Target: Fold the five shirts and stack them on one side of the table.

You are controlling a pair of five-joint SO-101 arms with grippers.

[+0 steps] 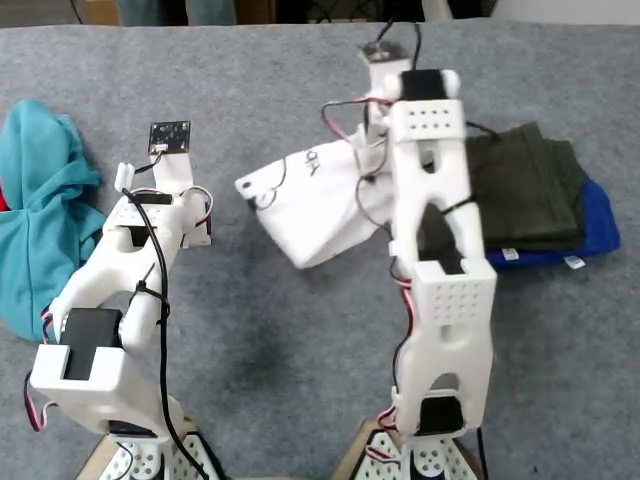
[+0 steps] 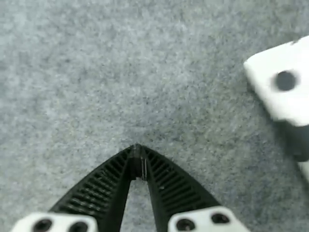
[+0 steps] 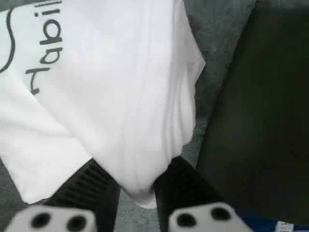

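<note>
1. High view: the grey bench [image 1: 300,350] carries all the cloth. The pile being built is on the robot's right side and the unfolded shirts are on its left.
2. The teal shirt [image 1: 40,210] is the biggest heap. It lies crumpled at the left edge of the bench, and a sliver of red cloth [image 1: 3,198] beside it is probably another shirt.
3. The white shirt [image 1: 310,205] lies partly folded in the middle of the bench. It sits cornerwise, with its long axis running from the far right down toward the near left.
4. The green shirt [image 1: 530,185] is folded flat and sits on top of the blue shirt [image 1: 600,230], which shows only as a rim along the right and near sides. So the pile holds two shirts.
5. The key relation is that the white shirt's right edge is just beside the green shirt, with a narrow strip of bare bench between them in the right wrist view. The pile lies to the right of the held cloth, but I judge the next move to be a short fold the other way.
6. The right tool [image 3: 137,186] is clamped on a bunched fold of the white shirt at the edge facing the pile. That makes the right arm much the nearer one.
7. The left tool [image 2: 138,159] has its tips together and holds nothing. It hangs over bare bench between the teal and white shirts, apart from both.
</note>
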